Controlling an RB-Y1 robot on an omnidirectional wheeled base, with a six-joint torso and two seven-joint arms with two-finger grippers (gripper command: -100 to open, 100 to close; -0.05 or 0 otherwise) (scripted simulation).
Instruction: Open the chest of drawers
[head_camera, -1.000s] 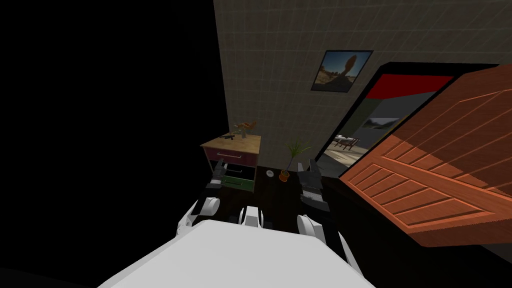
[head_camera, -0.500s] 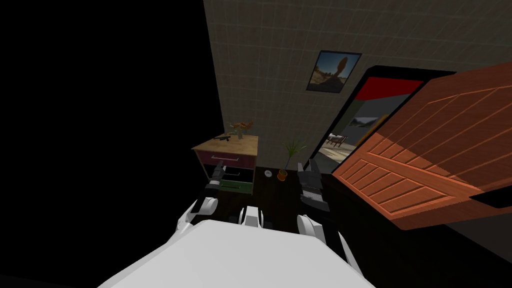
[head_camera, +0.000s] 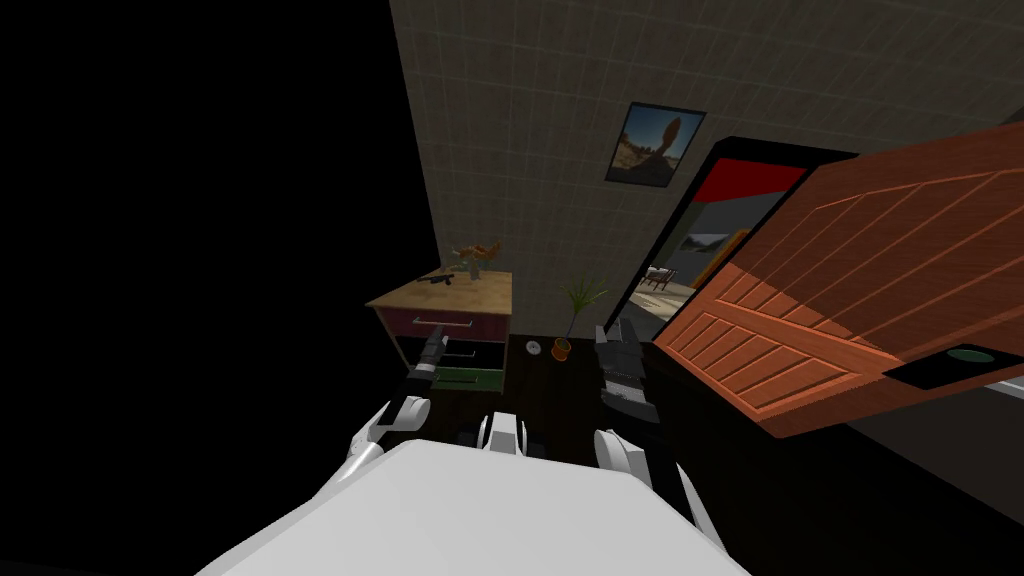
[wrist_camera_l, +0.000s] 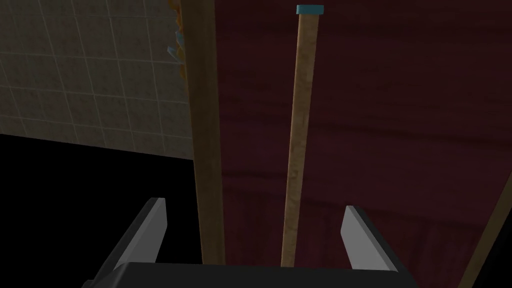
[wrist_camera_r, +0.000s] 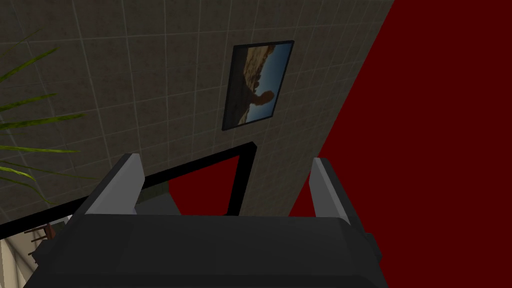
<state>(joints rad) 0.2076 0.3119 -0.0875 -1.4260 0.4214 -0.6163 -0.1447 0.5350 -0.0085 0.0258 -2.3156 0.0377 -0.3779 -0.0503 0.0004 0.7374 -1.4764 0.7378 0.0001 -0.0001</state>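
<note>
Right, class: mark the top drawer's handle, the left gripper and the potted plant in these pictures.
top drawer's handle (wrist_camera_l: 300, 125): left wrist view, middle of the bar.
left gripper (wrist_camera_l: 253, 204): left wrist view, midway between its open fingertips.
potted plant (head_camera: 563, 349): head view, on the orange pot.

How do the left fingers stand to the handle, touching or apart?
Apart. In the left wrist view the handle runs between the fingers of the open left gripper, a gap on each side.

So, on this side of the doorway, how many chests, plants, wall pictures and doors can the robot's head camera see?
Chest of drawers: 1
Plants: 2, flowers on the chest and a potted plant on the floor
Wall picture: 1
Wooden door: 1
Total: 5
</note>
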